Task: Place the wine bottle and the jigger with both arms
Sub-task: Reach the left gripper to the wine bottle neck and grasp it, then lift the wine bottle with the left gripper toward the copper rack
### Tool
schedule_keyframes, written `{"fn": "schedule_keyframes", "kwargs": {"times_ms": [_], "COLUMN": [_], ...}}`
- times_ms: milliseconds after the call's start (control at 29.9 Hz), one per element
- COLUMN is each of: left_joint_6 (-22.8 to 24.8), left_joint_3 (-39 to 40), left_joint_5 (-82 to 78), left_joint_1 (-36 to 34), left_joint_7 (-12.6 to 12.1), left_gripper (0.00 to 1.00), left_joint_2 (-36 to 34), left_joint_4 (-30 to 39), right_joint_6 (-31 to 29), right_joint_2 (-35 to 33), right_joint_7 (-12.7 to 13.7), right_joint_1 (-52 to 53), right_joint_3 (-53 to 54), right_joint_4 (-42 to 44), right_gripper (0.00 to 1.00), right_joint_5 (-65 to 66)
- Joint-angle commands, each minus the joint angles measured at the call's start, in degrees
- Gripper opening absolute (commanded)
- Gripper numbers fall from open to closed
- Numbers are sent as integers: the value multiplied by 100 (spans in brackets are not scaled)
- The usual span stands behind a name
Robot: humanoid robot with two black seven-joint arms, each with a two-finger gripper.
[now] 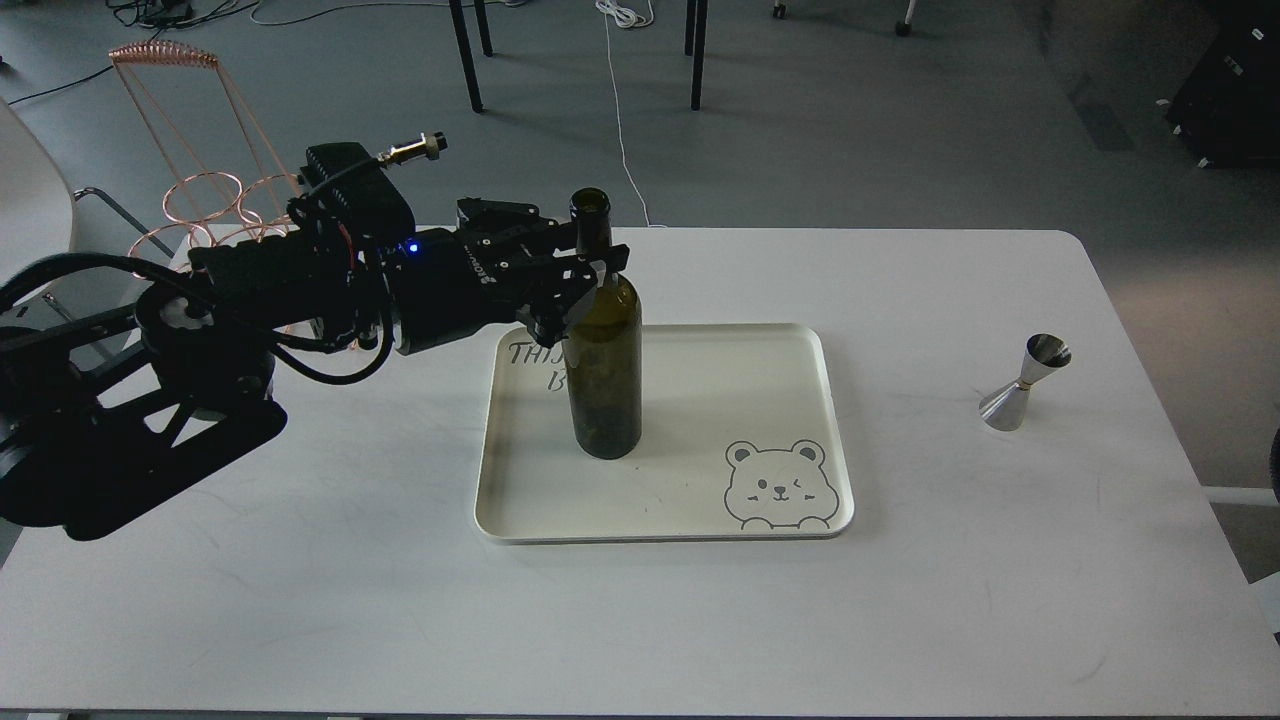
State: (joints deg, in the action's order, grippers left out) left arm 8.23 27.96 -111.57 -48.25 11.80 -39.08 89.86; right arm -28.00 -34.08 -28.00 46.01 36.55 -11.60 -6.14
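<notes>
Standing upright on the left half of the cream tray, the wine bottle is shown with its base on the tray floor, beside the printed lettering and well apart from the bear drawing. The left gripper is seen at the bottle's shoulder and lower neck, its fingers set on either side of the glass; the jaws appear closed on the bottle, though whether firm pressure is applied cannot be told. The bottle-lifting step is judged to be at its start: the bottle is grasped but not yet raised. The next move is expected to call for the jaws to be kept closed and the arm raised without the tall bottle being tipped. The jigger is seen upright on the white table, near the right edge and well apart from the tray, untouched. No right arm is in view, so its state cannot be given.
</notes>
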Motion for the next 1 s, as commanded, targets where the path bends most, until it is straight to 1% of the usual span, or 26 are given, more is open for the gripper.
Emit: {"fn": "schedule_keyframes", "kwargs": {"times_ms": [0, 100, 234, 335, 435, 569, 703, 803, 870, 971], "left_joint_6": [-6, -23, -23, 3, 38, 47, 82, 109, 117, 100], "left_joint_3": [25, 60, 209, 560, 719, 702, 702, 623, 614, 614], "left_joint_5": [-5, 4, 240, 793, 1303, 1787, 2384, 2535, 2526, 2518], "left_joint_1": [-9, -9, -26, -52, -114, -272, -360, -658, -747, -808], "left_joint_7": [-11, -11, -11, -11, 6, 50, 42, 42, 50, 68], "left_gripper": [23, 11, 11, 11, 12, 12, 12, 12, 12, 12], "left_joint_2": [-3, 15, -3, -125, -476, -1135, -1671, -2006, -2059, -2042], "left_joint_4": [14, 23, 49, 93, 102, 93, -12, -319, -661, -1364], "right_joint_6": [0, 0, 0, 0, 0, 0, 0, 0, 0, 0], "right_joint_2": [15, 15, 6, -11, -20, -20, -20, -20, -20, -20], "right_joint_7": [0, 0, 0, 0, 0, 0, 0, 0, 0, 0], "right_joint_1": [-4, -4, -4, -4, 4, 4, 4, 4, 4, 4], "right_joint_3": [1, 1, 1, 1, 1, 1, -7, -7, -7, -7], "right_joint_4": [0, 0, 0, 0, 0, 0, 0, 0, 0, 0], "right_gripper": [98, 98, 98, 98, 98, 98, 98, 98, 98, 98], "right_joint_5": [-1, -1, 8, -1, 8, 8, 8, 8, 8, 8]}}
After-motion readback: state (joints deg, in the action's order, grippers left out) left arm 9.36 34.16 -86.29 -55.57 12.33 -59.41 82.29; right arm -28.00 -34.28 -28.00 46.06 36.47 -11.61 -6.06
